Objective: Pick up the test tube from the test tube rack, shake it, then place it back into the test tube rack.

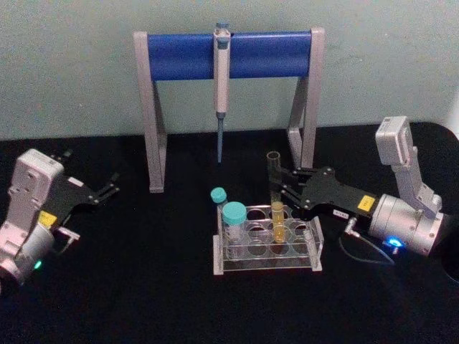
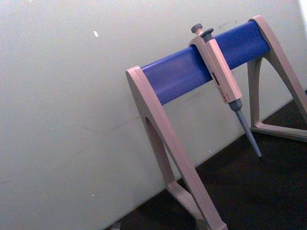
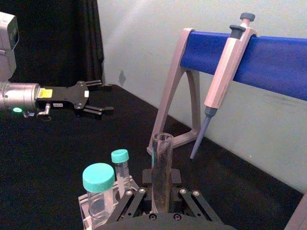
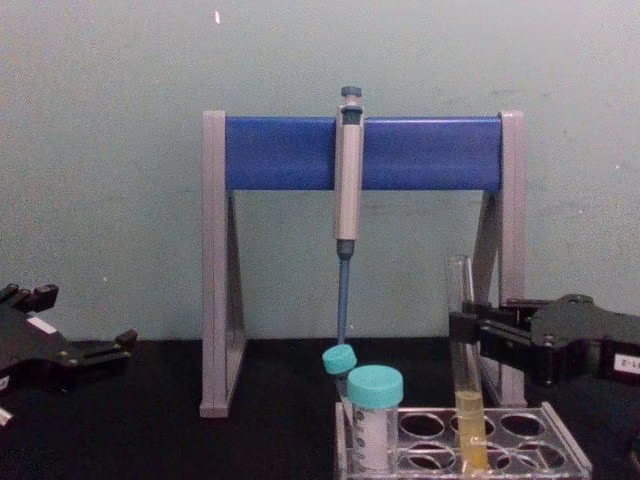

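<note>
Chest view: well left of the test tube rack (image 1: 265,261), the left pincer (image 3: 109,97) hangs spread, holding nothing. The clear test tube (image 4: 470,425), yellow liquid low, stands upright in the rack; the right pincer (image 4: 468,328) is closed around its middle.

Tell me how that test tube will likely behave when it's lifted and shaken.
The tube looks like thin glass, so probably stiff, smooth and breakable; the right gripper around it likely needs a firm, gentle hold. It is uncapped with yellow liquid low down, so hard shaking could spill. Long and narrow, it would likely tip outside the rack.
</note>
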Robot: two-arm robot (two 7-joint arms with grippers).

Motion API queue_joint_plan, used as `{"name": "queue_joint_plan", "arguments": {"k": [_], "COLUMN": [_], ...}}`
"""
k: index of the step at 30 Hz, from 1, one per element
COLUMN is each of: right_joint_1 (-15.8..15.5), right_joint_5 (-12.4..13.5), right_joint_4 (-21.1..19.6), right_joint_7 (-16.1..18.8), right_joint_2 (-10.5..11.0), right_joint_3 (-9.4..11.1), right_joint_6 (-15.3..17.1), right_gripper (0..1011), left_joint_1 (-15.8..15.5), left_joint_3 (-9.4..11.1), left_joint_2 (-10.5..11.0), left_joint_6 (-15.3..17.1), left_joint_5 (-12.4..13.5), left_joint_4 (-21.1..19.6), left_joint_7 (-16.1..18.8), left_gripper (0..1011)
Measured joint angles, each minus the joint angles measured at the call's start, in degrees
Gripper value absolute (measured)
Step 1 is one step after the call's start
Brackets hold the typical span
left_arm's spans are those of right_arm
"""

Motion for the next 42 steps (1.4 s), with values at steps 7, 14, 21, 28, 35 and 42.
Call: {"name": "queue_joint_plan", "arguments": {"k": [7,14,21,28,35,42], "right_joint_1": [0.0,0.0,0.0,0.0,0.0,0.0], "right_joint_5": [0.0,0.0,0.0,0.0,0.0,0.0], "right_joint_4": [0.0,0.0,0.0,0.0,0.0,0.0], "right_joint_7": [0.0,0.0,0.0,0.1,0.1,0.1], "right_joint_2": [0.0,0.0,0.0,0.0,0.0,0.0], "right_joint_3": [0.0,0.0,0.0,0.0,0.0,0.0], "right_joint_6": [0.0,-0.1,-0.1,-0.1,-0.1,-0.2], "right_gripper": [226,226,344,570,787,973], "left_joint_1": [0.0,0.0,0.0,0.0,0.0,0.0], "left_joint_3": [0.0,0.0,0.0,0.0,0.0,0.0], "left_joint_2": [0.0,0.0,0.0,0.0,0.0,0.0], "left_joint_6": [0.0,0.0,0.0,0.0,0.0,0.0], "left_joint_5": [0.0,0.0,0.0,0.0,0.0,0.0], "left_joint_4": [0.0,0.0,0.0,0.0,0.0,0.0], "left_joint_7": [0.0,0.0,0.0,0.0,0.0,0.0], "left_gripper": [1001,1001,1001,1001,1002,1001]}}
